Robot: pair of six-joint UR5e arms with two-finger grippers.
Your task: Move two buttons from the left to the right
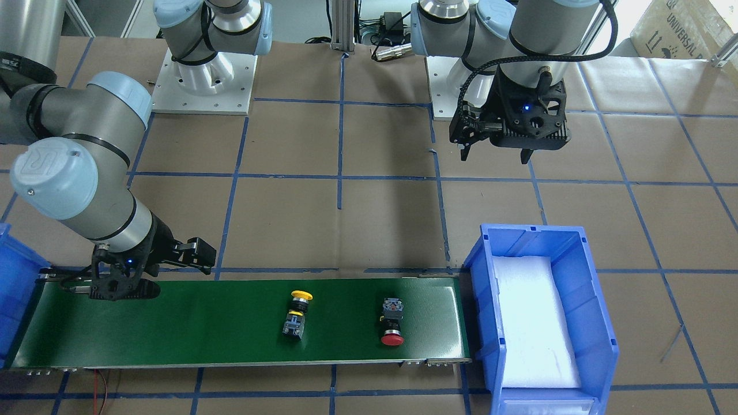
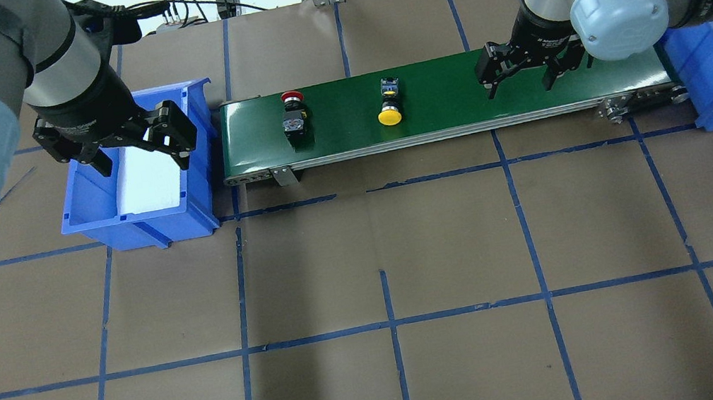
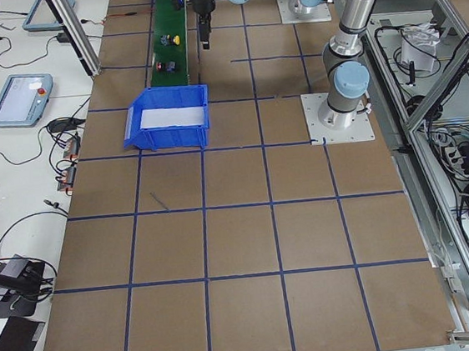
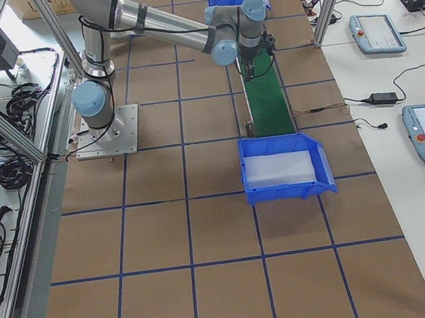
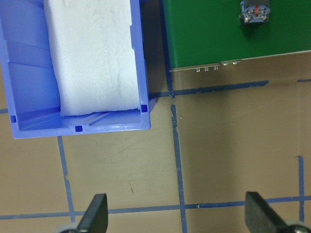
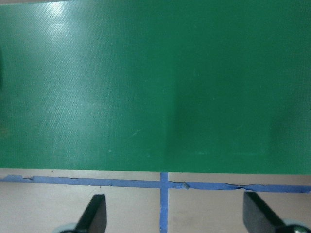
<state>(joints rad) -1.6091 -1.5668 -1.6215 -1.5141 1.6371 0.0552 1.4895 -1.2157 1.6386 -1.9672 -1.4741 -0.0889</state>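
Observation:
Two buttons lie on the green conveyor belt. The red-capped button is nearest the belt's left end, and its block body shows in the left wrist view. The yellow-capped button lies near the middle. My left gripper hangs open and empty, high above the table beside the left blue bin. Over the belt's right part and its near edge my right gripper is open, with nothing between its fingers.
The left blue bin holds a white foam pad and stands against the belt's left end. A second blue bin stands at the belt's right end. Brown paper with blue tape lines covers the table.

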